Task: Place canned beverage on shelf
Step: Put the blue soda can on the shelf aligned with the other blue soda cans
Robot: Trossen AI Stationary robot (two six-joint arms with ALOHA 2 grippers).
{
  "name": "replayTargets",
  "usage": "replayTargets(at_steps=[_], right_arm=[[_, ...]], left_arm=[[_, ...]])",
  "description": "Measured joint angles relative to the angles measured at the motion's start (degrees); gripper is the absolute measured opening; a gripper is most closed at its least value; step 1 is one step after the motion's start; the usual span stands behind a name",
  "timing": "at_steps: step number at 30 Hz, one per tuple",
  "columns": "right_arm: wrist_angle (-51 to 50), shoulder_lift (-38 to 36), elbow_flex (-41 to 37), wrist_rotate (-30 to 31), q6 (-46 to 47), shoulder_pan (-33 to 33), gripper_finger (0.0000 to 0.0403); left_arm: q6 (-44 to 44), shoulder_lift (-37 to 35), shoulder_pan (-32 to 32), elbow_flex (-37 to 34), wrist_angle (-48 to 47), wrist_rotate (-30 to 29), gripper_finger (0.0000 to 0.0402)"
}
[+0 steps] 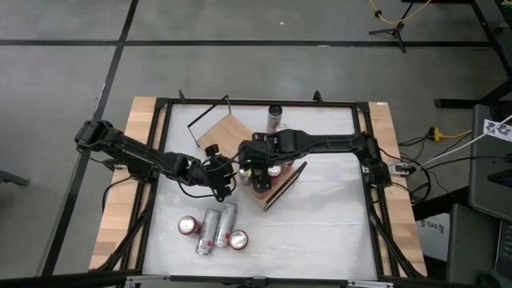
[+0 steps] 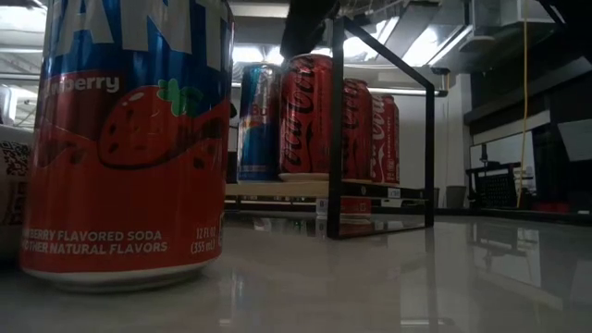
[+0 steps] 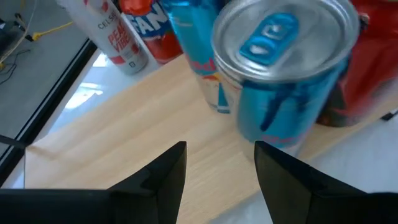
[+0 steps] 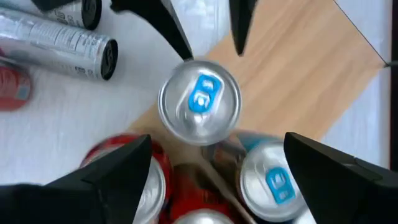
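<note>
Wood-grain boards of the shelf (image 1: 226, 128) lay at an angle across the middle of the white tabletop (image 1: 320, 216), a black wire rail at each end, as both arms met over it. A blue canned beverage (image 3: 283, 68) with a silver lid and a blue tab stood upright on the shelf near its edge, beside red Coca-Cola cans (image 2: 310, 116) that were also standing on the board.

The left gripper (image 3: 219, 148) reached in from the left side of the table and sat just short of the blue can, its two dark fingers apart and holding nothing. The right gripper (image 4: 217, 140) hung directly above the group of cans, its fingers spread wide and closed on nothing, with the blue can's lid and a second blue-tabbed can (image 4: 273, 180) showing beneath it.

A strawberry Fanta can (image 2: 129, 139) stood on the tabletop close to the low camera. A cluster of loose cans (image 1: 210, 230) stood or lay near the table's front edge, well apart from the shelf. A white Celsius can (image 3: 118, 37) showed beyond the board.
</note>
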Motion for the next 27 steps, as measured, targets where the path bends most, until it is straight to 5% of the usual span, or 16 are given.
replayTargets(at_steps=[27], right_arm=[[-3.5,-1.9,0.0,1.4,0.5,-0.1,0.0356]], left_arm=[[0.1,-0.2,0.8,0.0,3.7,-0.5,0.0181]])
